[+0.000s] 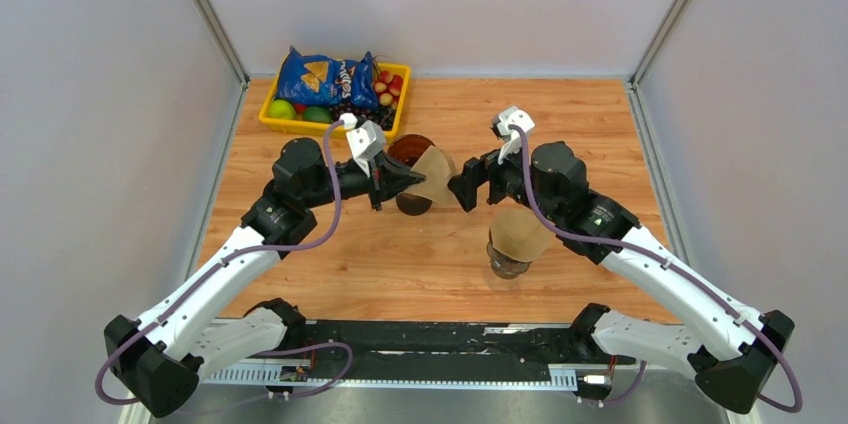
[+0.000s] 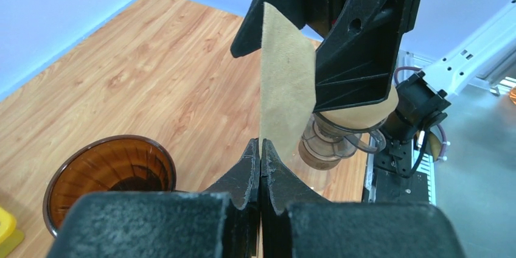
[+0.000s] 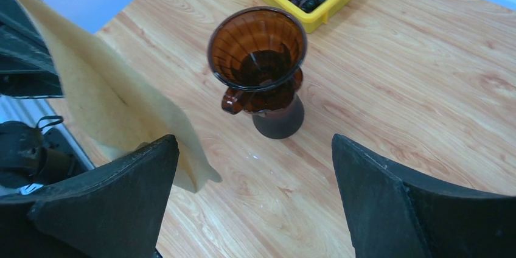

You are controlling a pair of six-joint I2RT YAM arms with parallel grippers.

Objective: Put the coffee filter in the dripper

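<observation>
My left gripper [image 1: 416, 182] is shut on a tan paper coffee filter [image 1: 438, 176] and holds it upright above the table. In the left wrist view the filter [image 2: 286, 81] rises from the closed fingertips of that gripper [image 2: 260, 145]. The amber dripper [image 1: 408, 151] stands just left of and below the filter, and it is empty in the right wrist view [image 3: 258, 51]. My right gripper [image 1: 462, 190] is open and faces the filter's far edge. In its own view [image 3: 252, 148] the filter [image 3: 103, 100] hangs beside its left finger.
A glass holder with a stack of tan filters [image 1: 517, 237] stands under the right arm and also shows in the left wrist view [image 2: 341, 139]. A yellow tray [image 1: 268, 122] with fruit and a blue chips bag [image 1: 325, 79] sits at the back left.
</observation>
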